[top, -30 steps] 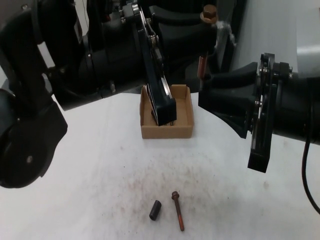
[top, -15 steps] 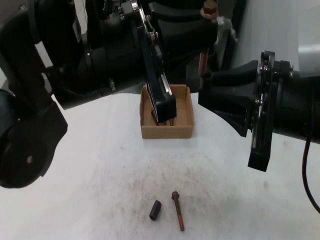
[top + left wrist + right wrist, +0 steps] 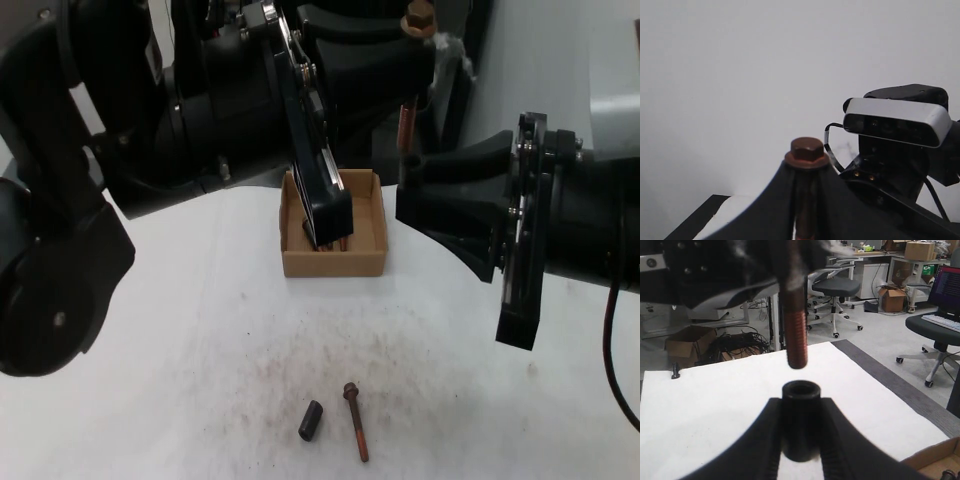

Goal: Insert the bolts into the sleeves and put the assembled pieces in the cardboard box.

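left gripper (image 3: pixel 807 172): closed on the held bolt (image 3: pixel 807 150), fingers clamped on the shank just under the hex head; head points up.
held bolt: upright, copper coloured, raised well above the bench; threaded end hangs down in the right wrist view (image 3: pixel 796 335). in the high view its head (image 3: pixel 418 22) sits beyond the cardboard box.
right gripper (image 3: pixel 801 405): closed on the held sleeve (image 3: pixel 801 435), one finger on each side.
held sleeve: black, upright, open top facing the bolt. bolt tip is just above the opening with a small gap, not touching and not inserted.
cardboard box (image 3: pixel 333 265): on the far middle of the bench (image 3: pixel 200 350), open top. some copper-coloured pieces (image 3: pixel 342 243) inside, partly hidden by a black arm part, so the count is unclear.
loose sleeve (image 3: pixel 311 420): black, lying on the near part of the bench, well apart from the box.
loose bolt (image 3: pixel 356 428): lying just beside the loose sleeve, not touching it, head toward the box.
bench: white cover, reddish smudges around the loose parts.
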Robot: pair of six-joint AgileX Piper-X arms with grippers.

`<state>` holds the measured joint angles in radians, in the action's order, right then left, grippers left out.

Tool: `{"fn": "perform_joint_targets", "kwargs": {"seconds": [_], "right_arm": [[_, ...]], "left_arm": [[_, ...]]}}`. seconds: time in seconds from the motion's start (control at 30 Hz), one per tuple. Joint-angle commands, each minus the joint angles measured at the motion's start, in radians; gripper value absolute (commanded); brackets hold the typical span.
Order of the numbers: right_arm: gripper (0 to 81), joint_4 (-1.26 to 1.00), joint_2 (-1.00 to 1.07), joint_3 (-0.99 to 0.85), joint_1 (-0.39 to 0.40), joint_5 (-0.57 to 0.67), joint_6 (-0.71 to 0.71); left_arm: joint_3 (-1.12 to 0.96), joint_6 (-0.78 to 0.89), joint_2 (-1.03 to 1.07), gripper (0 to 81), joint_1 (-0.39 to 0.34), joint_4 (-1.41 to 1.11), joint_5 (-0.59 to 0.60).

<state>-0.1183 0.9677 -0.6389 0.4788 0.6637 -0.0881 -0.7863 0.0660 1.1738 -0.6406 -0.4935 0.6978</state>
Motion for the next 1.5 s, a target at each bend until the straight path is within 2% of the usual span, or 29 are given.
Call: {"fn": "perform_joint_targets", "kwargs": {"seconds": [0.0, 0.33, 1.47], "right_arm": [[0.8, 0.003, -0.001, -0.003, 0.0, 0.008, -0.002], [0.8, 0.003, -0.001, -0.003, 0.0, 0.008, -0.002], [0.8, -0.073, -0.001, -0.003, 0.0, 0.0, -0.002]], "left_arm": [[-0.012, 0.009, -0.009, 0.4, -0.006, -0.017, -0.007], [-0.012, 0.009, 0.008, 0.4, -0.028, -0.016, -0.007], [-0.002, 0.005, 0.008, 0.4, -0.028, 0.041, -0.051]]}}
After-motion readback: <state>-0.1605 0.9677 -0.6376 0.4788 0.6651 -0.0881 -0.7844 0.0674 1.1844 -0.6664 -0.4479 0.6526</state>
